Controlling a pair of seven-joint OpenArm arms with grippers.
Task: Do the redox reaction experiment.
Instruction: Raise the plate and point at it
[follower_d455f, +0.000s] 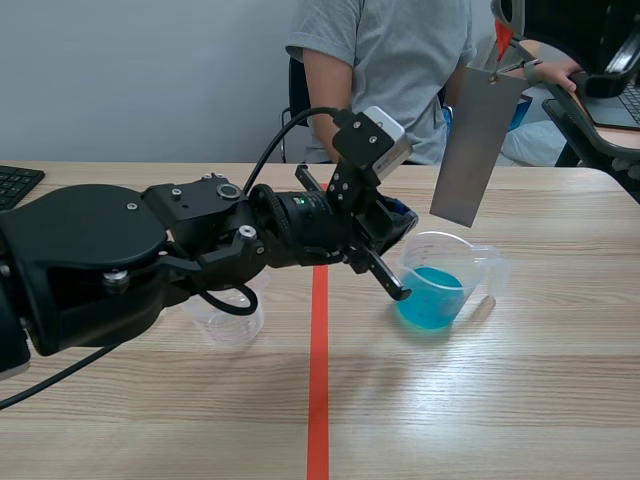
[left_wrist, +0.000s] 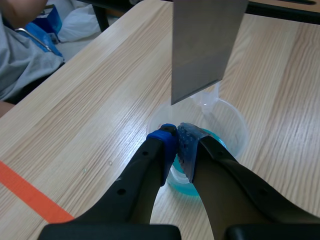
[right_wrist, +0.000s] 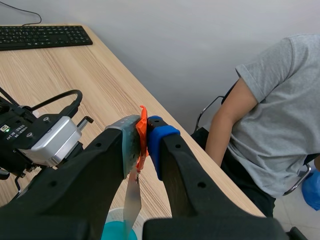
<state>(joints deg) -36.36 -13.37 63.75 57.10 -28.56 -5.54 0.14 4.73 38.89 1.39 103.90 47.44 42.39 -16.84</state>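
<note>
2 grippers matter: the left gripper is shut just above the cup of blue liquid, the right gripper clamps the orange tab of the metal plate hanging above it. A swinging plate could hit the rim and spill the liquid

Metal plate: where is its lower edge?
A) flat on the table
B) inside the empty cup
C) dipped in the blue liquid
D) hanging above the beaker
D: the metal plate hangs from the right fingers, its lower edge above the beaker rim, clear of the blue liquid.
</note>
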